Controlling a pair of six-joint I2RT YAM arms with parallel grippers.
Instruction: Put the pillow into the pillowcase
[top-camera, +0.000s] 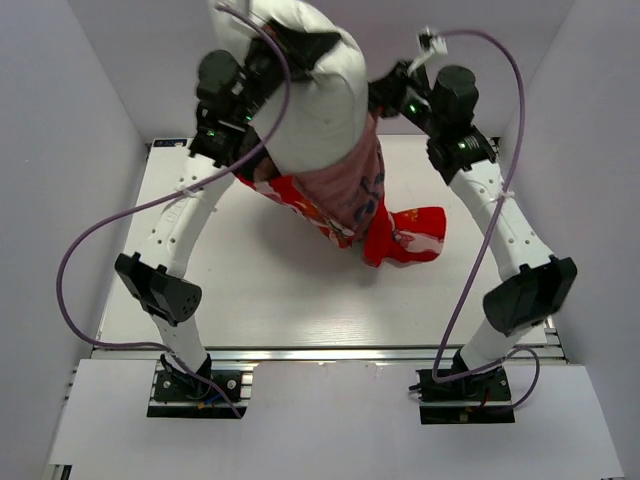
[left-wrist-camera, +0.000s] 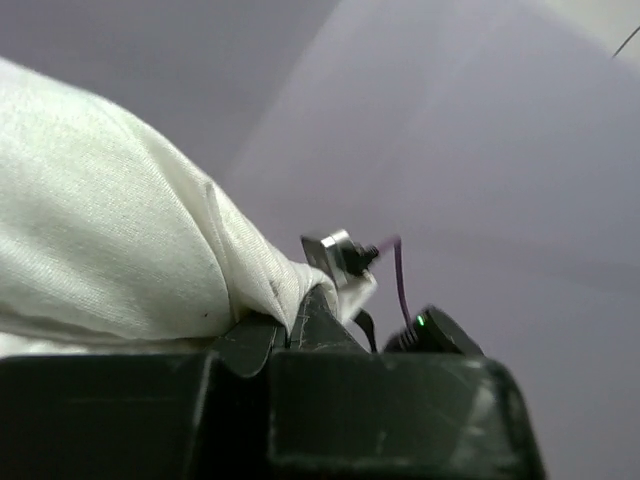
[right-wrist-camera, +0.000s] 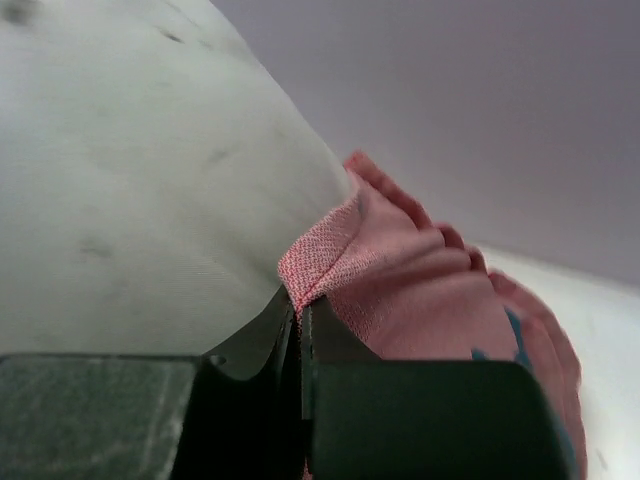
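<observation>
Arm bases (top-camera: 197, 385): bolted side by side on the near rail, one left and one right, well apart.
Desk (top-camera: 260, 300): white and flat, stretching from the rail to the far wall, with both arms leaning over it toward the far middle.
Cables (top-camera: 85, 250): purple, one looping out from each arm, on the left and on the right.
Pillowcase (top-camera: 405, 235): its bright red printed end reaches down to the desk right of the middle. The rest rises from there with the dull pink inner side outward, gathered around the lower part of the pillow (top-camera: 320, 100).
Pillow: white and plump, held up off the desk at the far middle between the two arms. Its upper part is bare and its lower part sits inside the pink cloth.
Left pincer (left-wrist-camera: 288, 325): fingers together, clamped on a fold of the white pillow fabric on the pillow's right side near its top. The cloth bulges away to the left of the fingertips.
Right pincer (right-wrist-camera: 300, 310): fingers together, clamped on a pinched fold of the pillowcase's pink rim, which lies right against the white pillow on its right side.
Walls (top-camera: 60, 120): pale, closing in the left, right and far sides.
</observation>
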